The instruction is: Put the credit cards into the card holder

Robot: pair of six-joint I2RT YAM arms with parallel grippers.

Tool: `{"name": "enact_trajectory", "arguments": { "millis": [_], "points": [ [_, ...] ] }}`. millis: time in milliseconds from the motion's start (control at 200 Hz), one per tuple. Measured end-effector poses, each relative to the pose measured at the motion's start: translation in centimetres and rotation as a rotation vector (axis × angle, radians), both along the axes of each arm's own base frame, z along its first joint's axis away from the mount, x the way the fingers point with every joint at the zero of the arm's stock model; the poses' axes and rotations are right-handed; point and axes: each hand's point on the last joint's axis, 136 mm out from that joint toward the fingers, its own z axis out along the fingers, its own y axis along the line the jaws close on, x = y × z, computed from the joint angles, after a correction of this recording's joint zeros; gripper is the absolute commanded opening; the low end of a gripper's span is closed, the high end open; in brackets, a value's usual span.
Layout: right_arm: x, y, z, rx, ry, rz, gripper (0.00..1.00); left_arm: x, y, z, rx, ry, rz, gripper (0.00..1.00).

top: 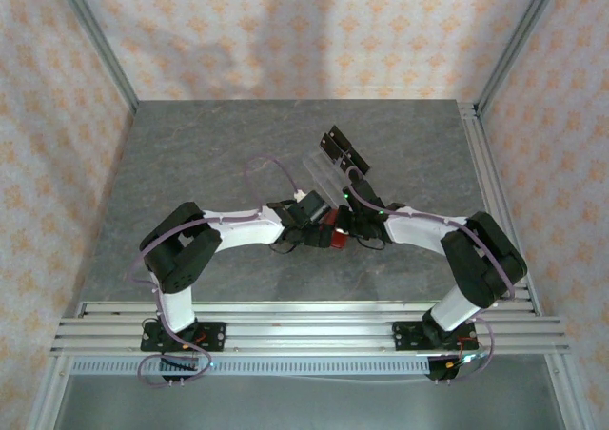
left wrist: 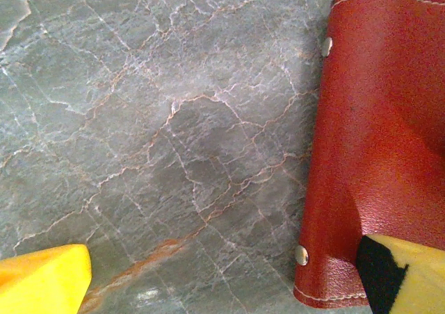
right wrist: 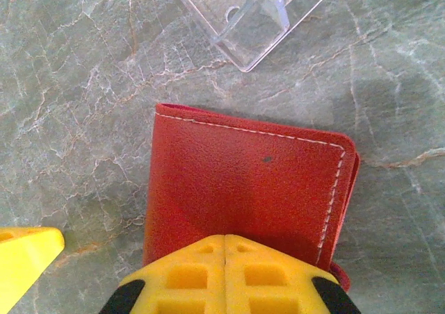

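- Red leather card holder (right wrist: pixel 243 182), folded shut, lies mid-frame on the grey veined desk (left wrist: pixel 139 119) — just below a clear plastic stand (right wrist: pixel 257 15).
- Right claw (right wrist: pixel 224 248): yellow fingers (right wrist: pixel 188 276) pressed together, tips over the holder's lower edge.
- Left claw (left wrist: pixel 222 265) gapes wide — one finger overlaps the holder's lower corner.

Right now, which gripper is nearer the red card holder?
Right. The right gripper, shut, sits over one edge of the card holder; the left gripper is open alongside, one finger overlapping it.
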Motion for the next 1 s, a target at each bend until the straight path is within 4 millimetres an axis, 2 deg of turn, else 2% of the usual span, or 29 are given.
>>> {"name": "enact_trajectory", "arguments": {
  "millis": [550, 611, 701, 751, 861, 1001],
  "points": [
    [0.1, 0.1, -0.4, 0.008, -0.041, -0.001, 0.0, 0.0, 0.0, 0.0, 0.002, 0.002, 0.0, 1.0],
    [0.1, 0.2, -0.3, 0.009, -0.042, -0.001, 0.1, 0.0, 0.0, 0.0, 0.002, 0.002, 0.0, 1.0],
    [0.2, -0.1, -0.1, 0.008, -0.039, -0.017, 0.29, -0.1, 0.1, -0.1, 0.003, 0.003, 0.001, 1.0],
    [0.3, -0.5, 0.1, -0.006, -0.04, -0.027, 0.36, -0.1, 0.1, -0.1, 0.004, 0.004, 0.001, 1.0],
    [0.2, -1.1, 1.5, -0.011, -0.033, -0.048, 0.44, -0.1, 0.1, -0.1, 0.0, 0.003, 0.007, 1.0],
    [0.8, -0.5, 4.9, 0.034, -0.077, -0.045, 0.49, 0.0, 0.1, 0.0, -0.001, 0.001, 0.009, 1.0]
  ]
}}
